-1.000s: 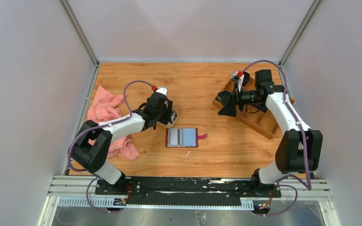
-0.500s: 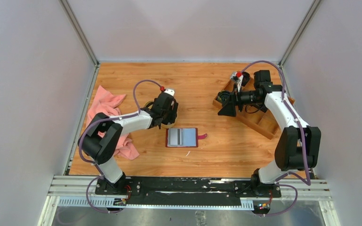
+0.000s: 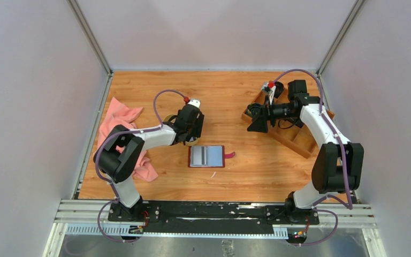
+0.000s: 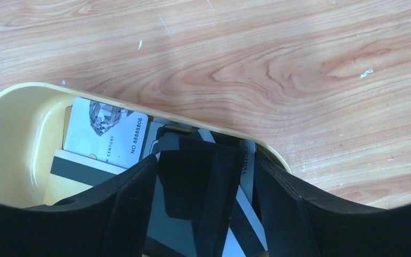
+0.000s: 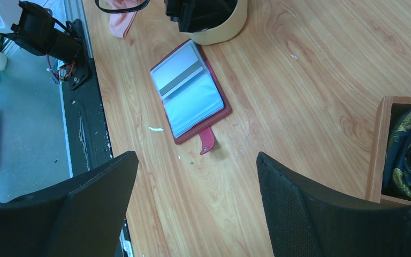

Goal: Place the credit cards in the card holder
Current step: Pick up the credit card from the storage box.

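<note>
Wooden tabletop (image 3: 230, 91) lies under both arms. Left gripper (image 4: 203, 209) reaches into the tan dish (image 4: 10, 112), jaws spread either side of the piled credit cards (image 4: 107, 134). Right gripper (image 5: 197, 160) hangs wide open and empty near the wooden tray (image 5: 383, 150). Card holder (image 5: 192, 99) lies unfolded just beside the dish.

Bright, even light, seemingly from above; shadows soft; nearest foreground in wrist views slightly blurred.
</note>
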Controlling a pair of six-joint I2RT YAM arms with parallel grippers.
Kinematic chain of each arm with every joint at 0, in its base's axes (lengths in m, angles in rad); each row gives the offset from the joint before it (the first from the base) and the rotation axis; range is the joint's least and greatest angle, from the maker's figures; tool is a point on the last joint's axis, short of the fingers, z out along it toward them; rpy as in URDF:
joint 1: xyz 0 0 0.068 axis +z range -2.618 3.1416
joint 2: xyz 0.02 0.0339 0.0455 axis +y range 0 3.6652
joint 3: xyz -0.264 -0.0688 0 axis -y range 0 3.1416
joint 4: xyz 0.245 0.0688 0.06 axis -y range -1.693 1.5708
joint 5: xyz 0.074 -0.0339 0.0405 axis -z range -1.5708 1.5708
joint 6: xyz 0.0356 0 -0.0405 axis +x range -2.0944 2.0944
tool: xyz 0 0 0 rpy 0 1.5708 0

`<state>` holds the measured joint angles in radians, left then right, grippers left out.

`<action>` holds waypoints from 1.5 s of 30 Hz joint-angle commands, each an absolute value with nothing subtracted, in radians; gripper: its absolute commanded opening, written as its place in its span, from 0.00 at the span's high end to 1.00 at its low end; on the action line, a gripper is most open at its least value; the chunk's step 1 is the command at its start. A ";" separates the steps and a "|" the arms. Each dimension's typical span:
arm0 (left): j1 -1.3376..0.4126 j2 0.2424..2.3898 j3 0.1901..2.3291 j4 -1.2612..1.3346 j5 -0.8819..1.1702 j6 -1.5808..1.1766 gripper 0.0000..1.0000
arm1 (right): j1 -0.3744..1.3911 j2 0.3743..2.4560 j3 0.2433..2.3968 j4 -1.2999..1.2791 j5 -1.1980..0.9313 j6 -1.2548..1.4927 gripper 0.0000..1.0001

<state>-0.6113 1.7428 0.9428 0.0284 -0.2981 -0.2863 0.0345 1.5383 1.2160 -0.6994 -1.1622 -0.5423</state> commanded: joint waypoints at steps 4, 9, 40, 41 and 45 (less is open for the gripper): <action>-0.592 1.792 0.904 -0.019 -0.290 -0.322 0.38 | 0.043 1.545 1.213 -0.713 -1.178 -0.558 0.15; -0.569 1.777 0.892 -0.025 -0.287 -0.324 0.44 | 0.041 1.545 1.215 -0.713 -1.178 -0.557 0.15; -0.413 1.669 0.879 -0.025 -0.006 -0.369 0.53 | 0.044 1.548 1.215 -0.718 -1.197 -0.557 0.15; -0.404 1.667 0.878 -0.024 0.013 -0.370 0.53 | 0.044 1.551 1.215 -0.718 -1.200 -0.555 0.15; -0.385 1.662 0.882 -0.025 0.035 -0.372 0.53 | 0.051 1.559 1.216 -0.716 -1.206 -0.549 0.15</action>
<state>-0.4057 1.6764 0.9020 0.0357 -0.0074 -0.3630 0.0345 1.5421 1.2160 -0.6998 -1.1706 -0.5423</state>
